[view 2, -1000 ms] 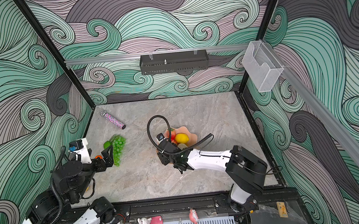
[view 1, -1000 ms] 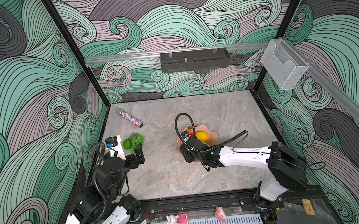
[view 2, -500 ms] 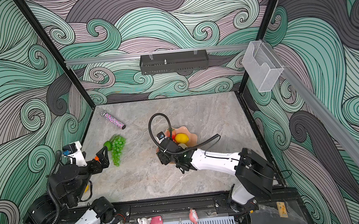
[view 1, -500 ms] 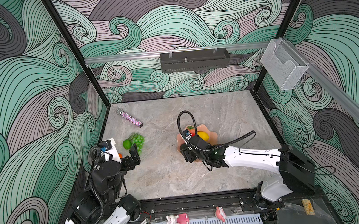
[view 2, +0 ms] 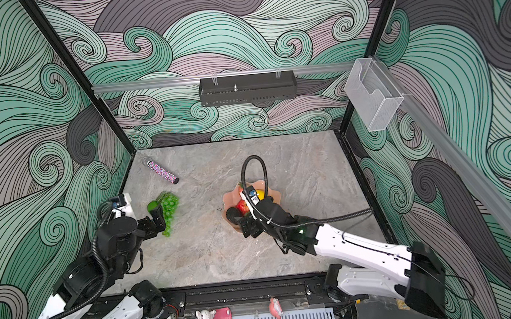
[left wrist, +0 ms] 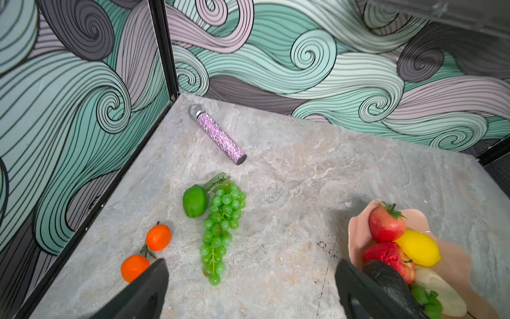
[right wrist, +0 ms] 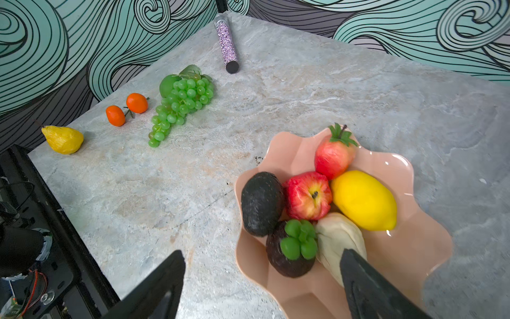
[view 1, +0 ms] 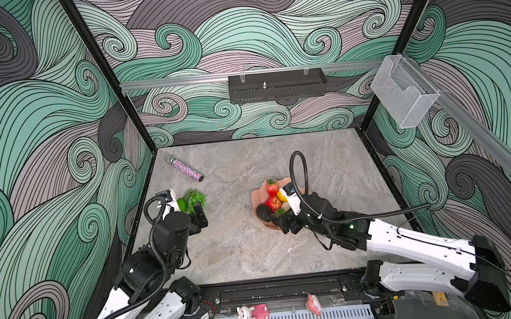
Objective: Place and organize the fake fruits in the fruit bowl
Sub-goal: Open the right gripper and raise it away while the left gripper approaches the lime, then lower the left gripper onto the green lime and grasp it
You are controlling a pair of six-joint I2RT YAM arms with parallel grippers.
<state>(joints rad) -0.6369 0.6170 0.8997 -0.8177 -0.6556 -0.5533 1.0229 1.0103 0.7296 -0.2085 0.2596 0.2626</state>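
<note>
The fruit bowl [right wrist: 414, 248] sits on the stone-look table [view 1: 257, 256], near the middle in both top views. It already holds six of the fake fruits. In the right wrist view you see a strawberry [right wrist: 334, 157], a red apple [right wrist: 307, 196] and a lemon [right wrist: 364, 200] packed together, with a dark avocado [right wrist: 260, 203] against the rim. A mangosteen [right wrist: 289, 254] and a cream pear [right wrist: 339, 243] lie side by side next to them.

Your right gripper [right wrist: 263, 252] hangs at the bowl's edge with its jaws spread wide and nothing in them. One finger is above the bare table outside the rim, the other above the bowl by the cream pear. That finger does not touch the pear.

The rest of the fruit lies on the table, well apart from the bowl, along the left wall. The grape bunch [left wrist: 220, 223] lies with the lime [left wrist: 194, 204] just beside its stem end. Two oranges [left wrist: 157, 237] joined by a twig come next, then a bumpy yellow fruit [right wrist: 63, 139] near the front edge.

Your left gripper [left wrist: 251, 266] hovers over this group, released and empty, the tip of the grape bunch showing between its fingers.

A sparkly tube [view 1: 186, 170] lies near the back left corner.
</note>
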